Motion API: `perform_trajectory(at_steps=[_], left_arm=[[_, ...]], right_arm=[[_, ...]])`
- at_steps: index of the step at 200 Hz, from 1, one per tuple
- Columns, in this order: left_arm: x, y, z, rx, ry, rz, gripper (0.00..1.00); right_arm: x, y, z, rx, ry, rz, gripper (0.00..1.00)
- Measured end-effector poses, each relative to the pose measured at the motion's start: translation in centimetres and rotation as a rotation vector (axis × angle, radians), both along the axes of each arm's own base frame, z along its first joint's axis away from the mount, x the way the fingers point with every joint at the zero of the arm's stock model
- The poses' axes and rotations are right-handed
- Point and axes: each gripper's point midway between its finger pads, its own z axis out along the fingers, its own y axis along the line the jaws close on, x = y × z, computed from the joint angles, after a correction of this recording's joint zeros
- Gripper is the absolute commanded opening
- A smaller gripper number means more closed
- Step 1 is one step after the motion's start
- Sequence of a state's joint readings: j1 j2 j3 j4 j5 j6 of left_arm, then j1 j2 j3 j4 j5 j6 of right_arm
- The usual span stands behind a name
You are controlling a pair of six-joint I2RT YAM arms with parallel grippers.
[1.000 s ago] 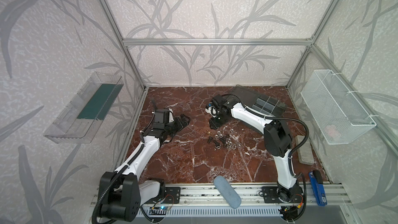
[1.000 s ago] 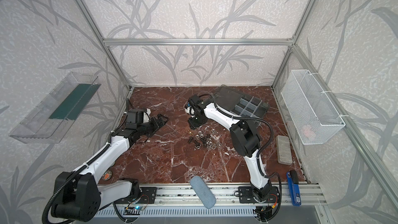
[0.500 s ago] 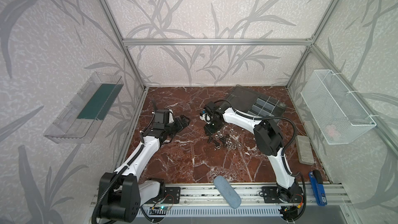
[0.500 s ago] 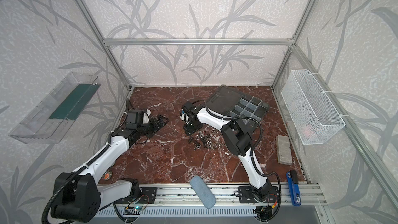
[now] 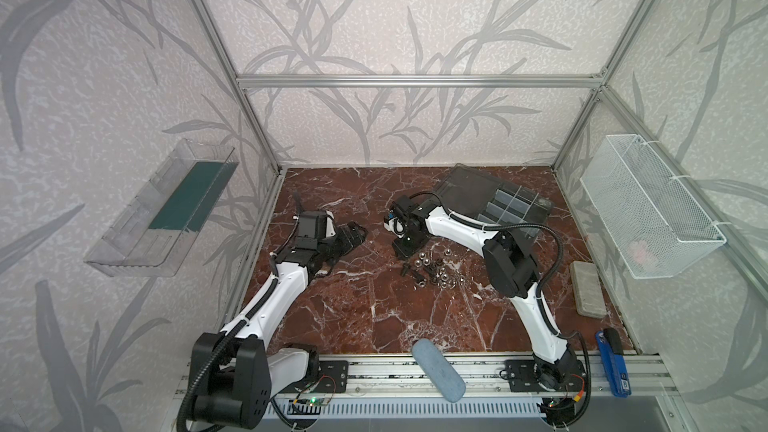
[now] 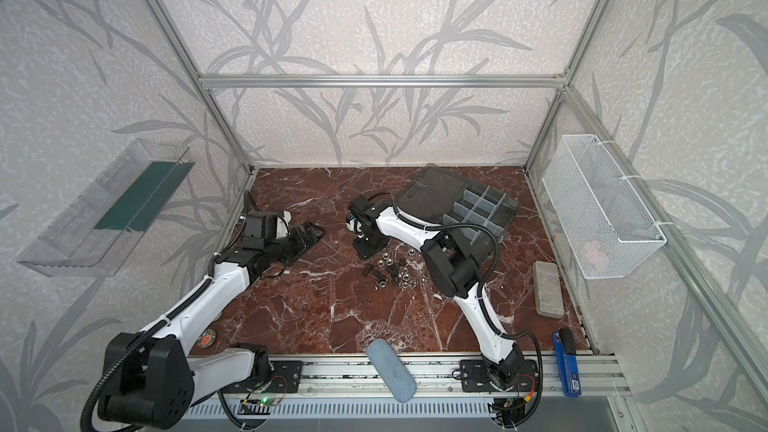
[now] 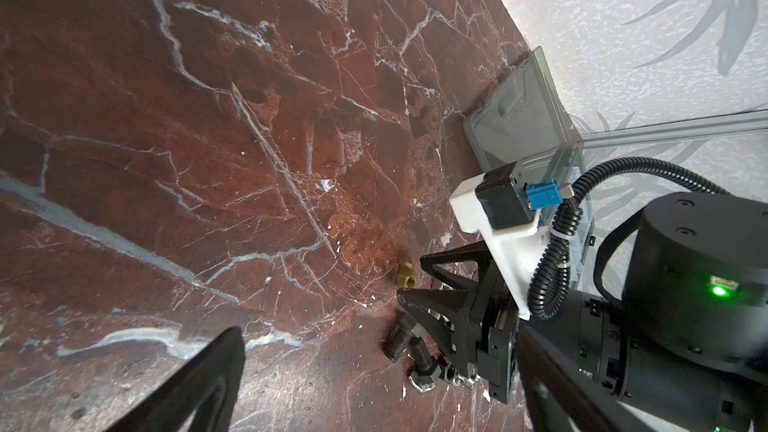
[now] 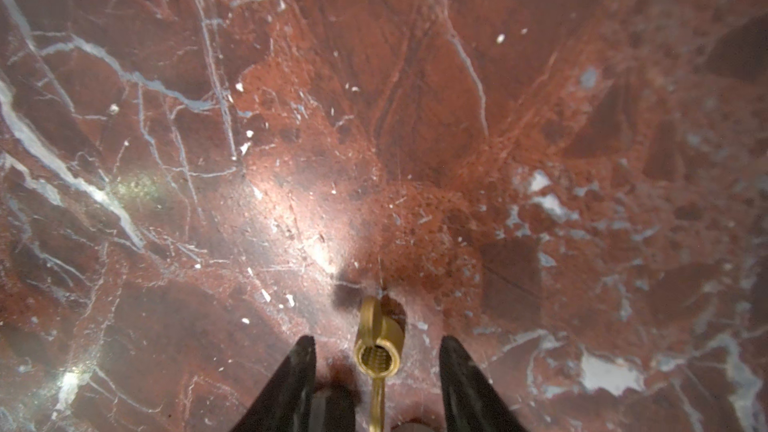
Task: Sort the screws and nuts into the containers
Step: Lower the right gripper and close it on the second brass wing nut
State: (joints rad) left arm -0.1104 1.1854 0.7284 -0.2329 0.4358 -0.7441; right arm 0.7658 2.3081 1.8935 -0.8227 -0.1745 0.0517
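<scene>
A brass-coloured screw piece (image 8: pixel 380 332) lies on the marble between the fingers of my right gripper (image 8: pixel 377 342). The jaws are open, with a gap on each side of the piece. In both top views this gripper (image 5: pixel 405 249) points down just left of the pile of black screws and silver nuts (image 5: pixel 432 272). The left wrist view shows the brass piece (image 7: pixel 405 276) and black screws (image 7: pixel 399 340) beside the right gripper's fingers (image 7: pixel 440 268). The containers (image 5: pixel 515 209) sit at the back right with the lid (image 5: pixel 461 189) open. My left gripper (image 5: pixel 353 234) rests open and empty at the left.
A white mesh basket (image 5: pixel 648 214) hangs on the right wall and a clear tray (image 5: pixel 162 209) on the left wall. A grey block (image 5: pixel 588 284) lies at the right edge. A blue-grey case (image 5: pixel 438 369) and a blue tool (image 5: pixel 613 357) lie along the front rail.
My right gripper has moved a little left and toward the front, down to the marble beside the pile. The left arm has not moved.
</scene>
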Motion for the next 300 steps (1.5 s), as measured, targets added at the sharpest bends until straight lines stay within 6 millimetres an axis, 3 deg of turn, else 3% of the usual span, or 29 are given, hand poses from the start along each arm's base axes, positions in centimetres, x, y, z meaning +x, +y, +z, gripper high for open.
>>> perform_trajectory(at_steps=[125, 300], left_arm=[[0.0, 0.0, 0.0, 0.002, -0.001, -0.002, 1.00], [0.1, 0.0, -0.5, 0.004, 0.012, -0.001, 1.00]], right_arm=[[-1.0, -0.5, -0.9, -0.076, 0.018, 0.037, 0.38], [-0.3, -0.2, -1.2, -0.104, -0.017, 0.022, 0.29]])
